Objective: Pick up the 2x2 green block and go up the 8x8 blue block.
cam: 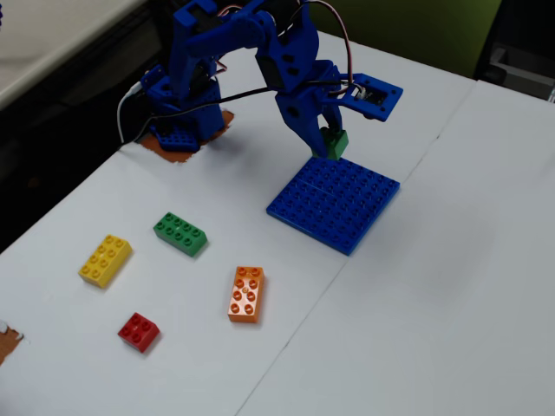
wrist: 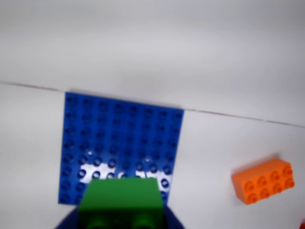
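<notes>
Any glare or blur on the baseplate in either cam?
Wrist view: soft overall, white glare patches on the blue baseplate along its near rows, green brick in the tool blurred up close. Fixed view: sharper, even light, no glare on the baseplate, soft shadows only.

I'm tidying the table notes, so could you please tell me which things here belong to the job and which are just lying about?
Belong to the job:
- 2x2 green block, held in the gripper
- 8x8 blue block

Just lying about:
- long green brick
- yellow brick
- orange brick
- red brick
</notes>
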